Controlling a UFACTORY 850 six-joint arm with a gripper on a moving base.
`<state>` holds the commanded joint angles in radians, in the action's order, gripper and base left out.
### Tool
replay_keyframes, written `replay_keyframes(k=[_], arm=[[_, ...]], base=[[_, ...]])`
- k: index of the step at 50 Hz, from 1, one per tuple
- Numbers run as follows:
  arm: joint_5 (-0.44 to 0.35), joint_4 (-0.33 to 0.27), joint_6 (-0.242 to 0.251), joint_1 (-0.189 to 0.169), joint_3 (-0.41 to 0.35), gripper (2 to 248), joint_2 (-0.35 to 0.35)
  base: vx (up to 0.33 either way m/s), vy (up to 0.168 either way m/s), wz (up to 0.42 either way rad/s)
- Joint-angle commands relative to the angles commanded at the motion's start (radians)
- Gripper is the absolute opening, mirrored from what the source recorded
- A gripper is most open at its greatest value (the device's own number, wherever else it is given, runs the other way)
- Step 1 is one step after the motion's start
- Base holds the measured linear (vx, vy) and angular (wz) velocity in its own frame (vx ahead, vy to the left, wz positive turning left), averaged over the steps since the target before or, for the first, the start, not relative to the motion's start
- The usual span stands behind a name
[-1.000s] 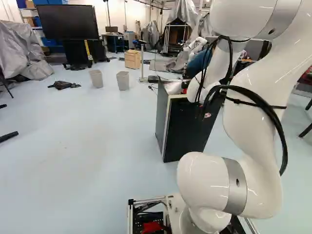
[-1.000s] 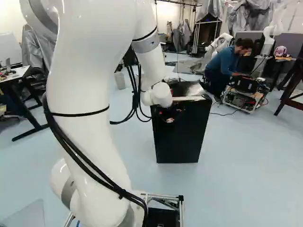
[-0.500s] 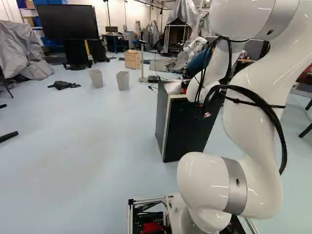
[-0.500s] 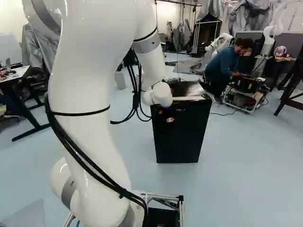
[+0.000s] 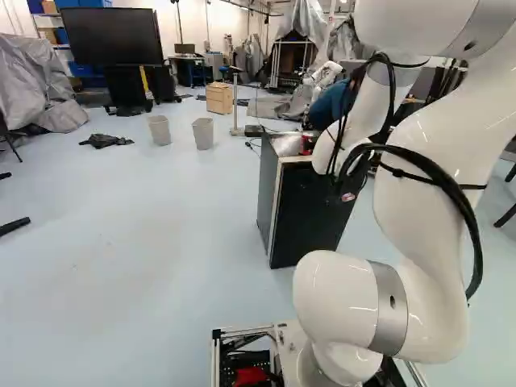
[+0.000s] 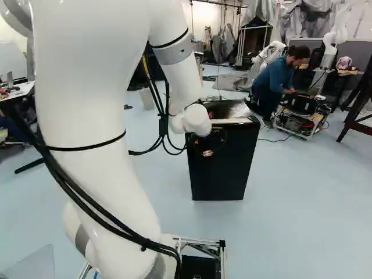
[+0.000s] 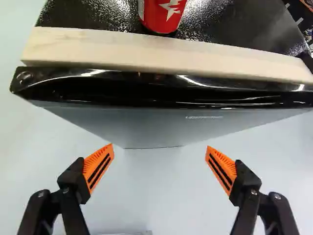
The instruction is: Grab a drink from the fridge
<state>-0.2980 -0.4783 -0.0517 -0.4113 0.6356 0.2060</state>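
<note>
My gripper (image 6: 210, 146) is in front of the upper part of the black fridge (image 6: 224, 174) in the right base view, hard to make out against its dark front. In the wrist view the gripper (image 7: 160, 155) stands wide open, with nothing between its orange pads. Ahead of it runs the fridge's glossy top edge (image 7: 161, 90), with a pale wooden strip (image 7: 161, 51) behind that edge. The fridge door looks shut. A red can (image 7: 164, 14) stands on the dark top just beyond the strip; its upper part is cut off.
A person works beside another robot (image 6: 302, 113), behind and right of the fridge in the right base view. Two grey bins (image 5: 203, 133) and a wooden box (image 5: 218, 97) stand farther back in the left base view. A desk (image 6: 20, 90) is at the left of the right base view.
My arm has shifted, its upper links moving right in the left base view and left in the right base view. More of the red can shows beside the wrist. Base and fridge have stayed put.
</note>
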Motion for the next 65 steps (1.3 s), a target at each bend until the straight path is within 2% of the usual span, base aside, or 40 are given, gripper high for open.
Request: replay_keyframes(k=[10,20,40,50,65], arm=[[-0.043,0.017,0.0,-0.011,-0.051,247,-0.043],[-0.127,0.051,0.0,-0.016,-0.105,247,-0.091],[-0.334,0.11,0.0,0.011,-0.202,247,-0.182],[-0.439,0.138,0.0,0.031,-0.206,247,-0.186],[-0.592,0.181,0.0,0.048,-0.169,247,-0.15]], base=[[0.0,0.0,0.0],[0.0,0.0,0.0],[0.0,0.0,0.0],[0.0,0.0,0.0],[0.0,0.0,0.0]])
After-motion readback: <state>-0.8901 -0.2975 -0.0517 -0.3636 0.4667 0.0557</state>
